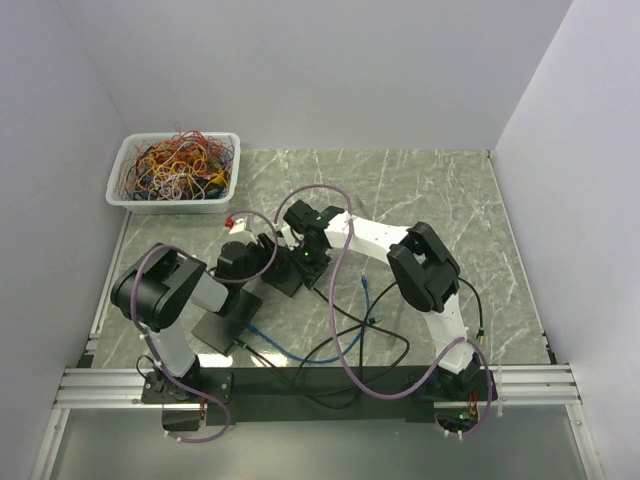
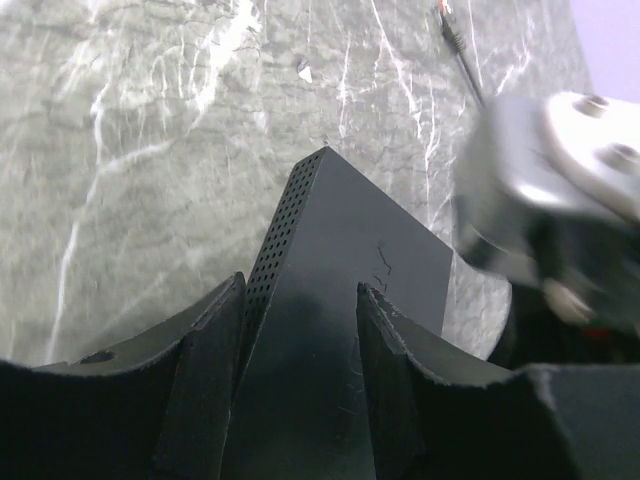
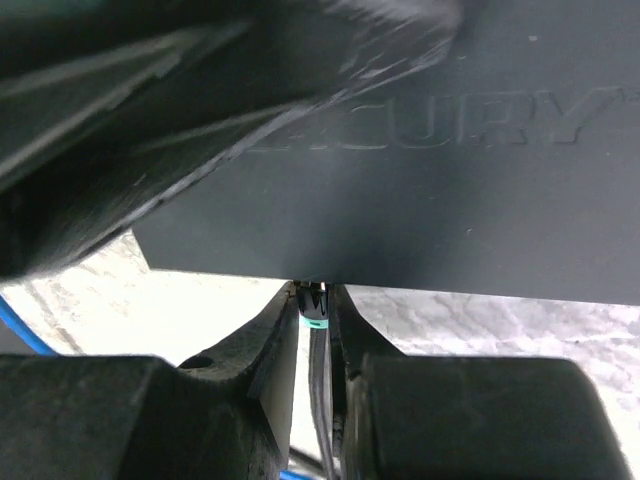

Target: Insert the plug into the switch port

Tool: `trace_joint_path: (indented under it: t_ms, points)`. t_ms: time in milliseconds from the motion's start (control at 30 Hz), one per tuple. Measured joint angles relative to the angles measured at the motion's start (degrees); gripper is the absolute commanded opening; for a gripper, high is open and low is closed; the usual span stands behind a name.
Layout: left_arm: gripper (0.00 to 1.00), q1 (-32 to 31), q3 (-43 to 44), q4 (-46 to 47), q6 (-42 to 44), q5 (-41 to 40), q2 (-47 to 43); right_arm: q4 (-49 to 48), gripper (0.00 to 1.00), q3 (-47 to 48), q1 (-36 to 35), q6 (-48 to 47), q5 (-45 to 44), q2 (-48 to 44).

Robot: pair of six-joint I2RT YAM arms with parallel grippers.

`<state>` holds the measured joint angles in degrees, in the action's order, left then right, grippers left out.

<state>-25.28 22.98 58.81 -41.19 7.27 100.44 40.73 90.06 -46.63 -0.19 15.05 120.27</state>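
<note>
Left gripper point(image 1: 270, 255), overhead view: opening around the black switch point(image 1: 288, 278), just left of centre over the marble-patterned table point(image 1: 430, 190). Right gripper point(image 1: 305, 260) sits close against the same switch on its right side, pointing down at it. The plug is too small to pick out from this height. A flat black box point(image 1: 226, 318) lies on the table closer to the near edge, left of centre. A blue cable point(image 1: 268, 343) and several black cables trail beside it. A white basket point(image 1: 175, 172) of tangled coloured wires sits at the far left corner. Left wrist view: both fingers point(image 2: 205, 370) straddle the switch point(image 2: 345, 245), one on each side, and its body fills the gap between them. A perforated side panel faces left. The right arm's wrist point(image 2: 560, 170) shows blurred at the right edge. Right wrist view: right gripper point(image 3: 316, 297) is pinched on the plug point(image 3: 316, 312), a small dark connector with a teal band. A black cable point(image 3: 320, 400) runs back between the fingers point(image 3: 262, 350). The plug's tip meets the lower edge of the switch point(image 3: 450, 200), whose dark face with raised lettering fills the upper frame. Whether the tip sits inside a port cannot be told.
</note>
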Motion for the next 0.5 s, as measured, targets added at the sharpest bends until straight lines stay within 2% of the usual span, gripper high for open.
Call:
trace_joint_path:
  t_ms: [267, 433, 500]
  points:
    - [0.53, -3.5, -4.66, 6.93, -3.98, -6.71, 0.0, 3.02, 0.0, 2.01, 0.2, 2.01, -0.9, 1.36]
    - [0.53, -4.46, -4.76, 3.63, -5.73, -9.62, -2.19, -5.01, 0.0, -5.44, 0.39, 2.4, -0.52, -2.89]
    - [0.53, -5.14, -4.72, 0.07, -6.36, -11.26, -4.24, -8.66, 0.08, -8.79, 0.39, 2.25, -0.46, -4.81]
